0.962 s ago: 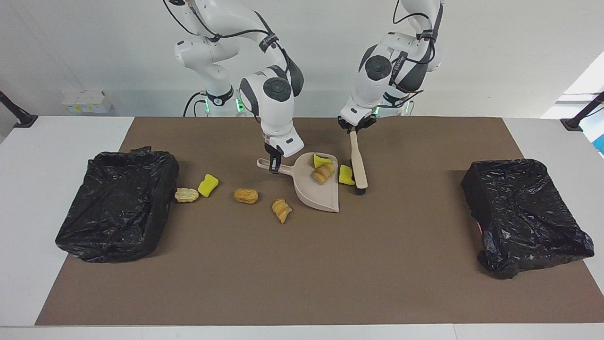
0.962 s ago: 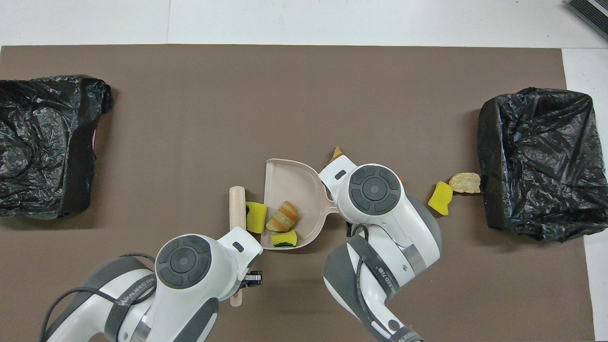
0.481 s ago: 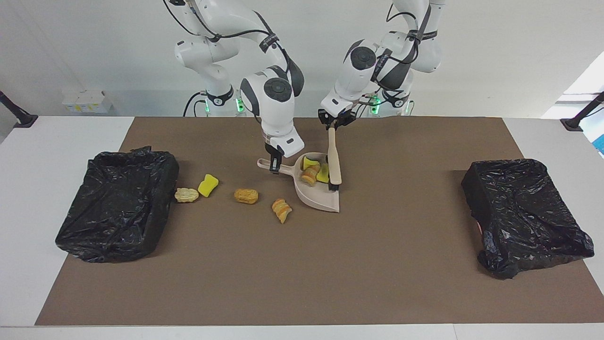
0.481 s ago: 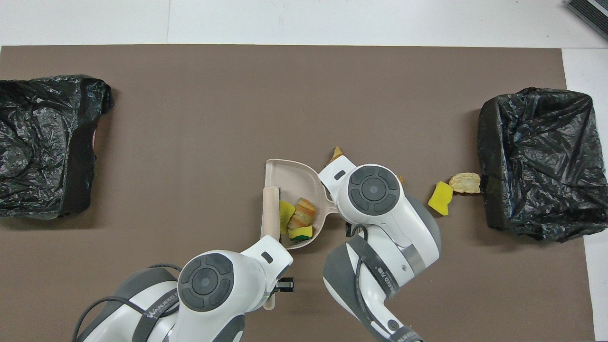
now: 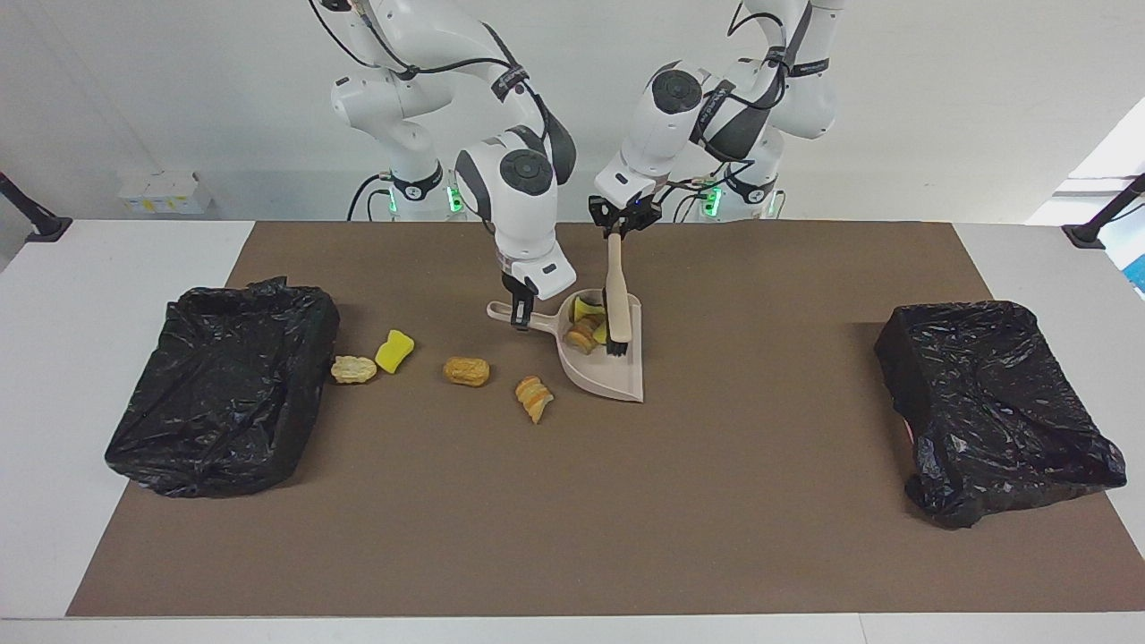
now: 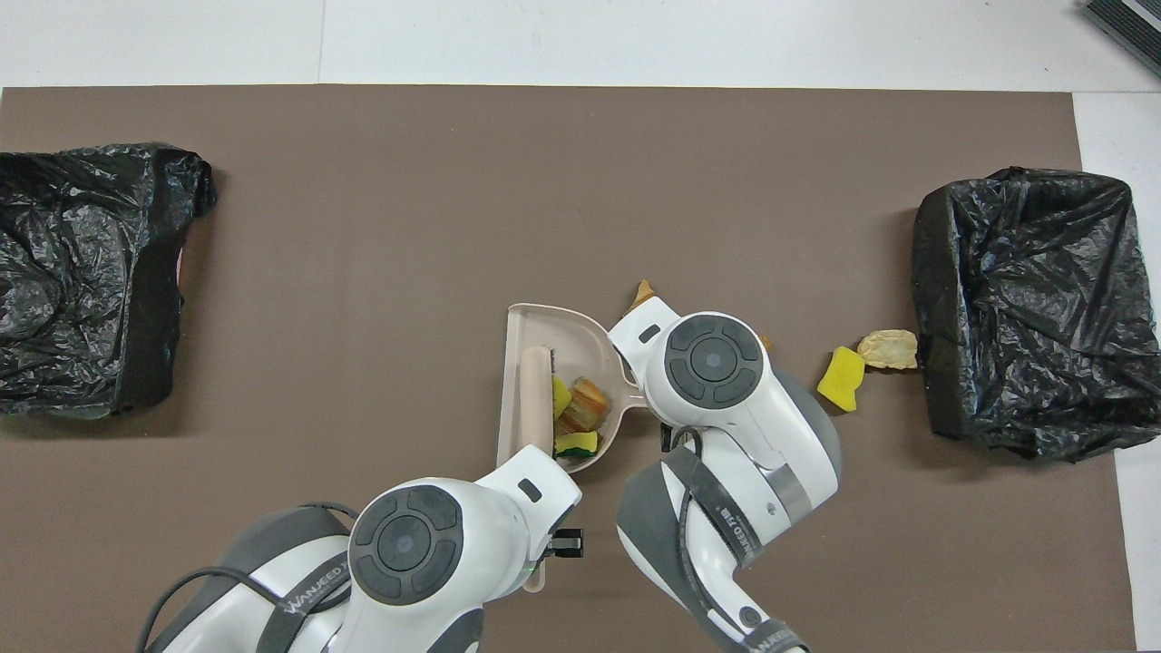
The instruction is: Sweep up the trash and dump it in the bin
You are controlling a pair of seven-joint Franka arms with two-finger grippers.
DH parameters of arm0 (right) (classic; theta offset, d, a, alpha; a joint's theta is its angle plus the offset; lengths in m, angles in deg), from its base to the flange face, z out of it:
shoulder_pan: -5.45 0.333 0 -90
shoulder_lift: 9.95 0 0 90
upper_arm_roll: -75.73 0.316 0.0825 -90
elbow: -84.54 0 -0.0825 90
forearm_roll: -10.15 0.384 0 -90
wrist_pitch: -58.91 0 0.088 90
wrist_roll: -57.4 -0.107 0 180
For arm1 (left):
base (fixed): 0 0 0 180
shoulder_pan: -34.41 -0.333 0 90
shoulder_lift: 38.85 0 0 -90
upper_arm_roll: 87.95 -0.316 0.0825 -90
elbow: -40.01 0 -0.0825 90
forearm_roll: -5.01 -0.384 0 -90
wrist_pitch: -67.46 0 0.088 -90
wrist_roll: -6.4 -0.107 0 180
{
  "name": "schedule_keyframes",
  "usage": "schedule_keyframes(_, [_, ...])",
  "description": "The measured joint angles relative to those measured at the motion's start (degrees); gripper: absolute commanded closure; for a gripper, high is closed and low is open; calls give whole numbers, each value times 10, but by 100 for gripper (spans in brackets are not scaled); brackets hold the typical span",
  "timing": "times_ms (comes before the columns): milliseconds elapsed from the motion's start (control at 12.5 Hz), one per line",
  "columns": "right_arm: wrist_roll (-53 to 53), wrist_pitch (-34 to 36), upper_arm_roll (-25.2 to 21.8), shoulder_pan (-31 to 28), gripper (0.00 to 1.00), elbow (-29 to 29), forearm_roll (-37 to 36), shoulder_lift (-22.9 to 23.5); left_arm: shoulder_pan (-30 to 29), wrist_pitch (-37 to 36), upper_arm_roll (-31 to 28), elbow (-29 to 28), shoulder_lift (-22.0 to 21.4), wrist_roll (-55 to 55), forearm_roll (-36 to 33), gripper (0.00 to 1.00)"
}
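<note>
Dustpan (image 5: 604, 362), gripped by right hand (image 5: 519, 315): three trash pieces (image 5: 586, 329) in, pushed by left hand's (image 5: 617, 228) clamped brush (image 5: 615, 300). Four pieces (image 5: 467, 371) remain on table (image 5: 716, 501); bins (image 5: 219, 385) unfed.

Three pieces of the trash are gathered in the beige dustpan (image 5: 608, 371), toward its handle end: a yellow sponge scrap (image 5: 586, 309), a tan layered bread-like lump (image 5: 581, 337) and a green-backed yellow scrap (image 6: 575, 443), all pressed close together. Four more are scattered on the brown mat (image 5: 626, 501) toward the right arm's end: a striped bread lump (image 5: 534, 398) just beside the dustpan, an orange lump (image 5: 467, 371), a yellow sponge scrap (image 5: 394, 351), and a pale lump (image 5: 354, 368) touching the black-lined bin (image 5: 224, 385).
</note>
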Motion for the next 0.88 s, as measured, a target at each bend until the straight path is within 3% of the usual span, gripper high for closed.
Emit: schedule_keyframes(882, [0,0,0,0,100,0,0,1,-3,-97,-6,60,-11,9,0,100])
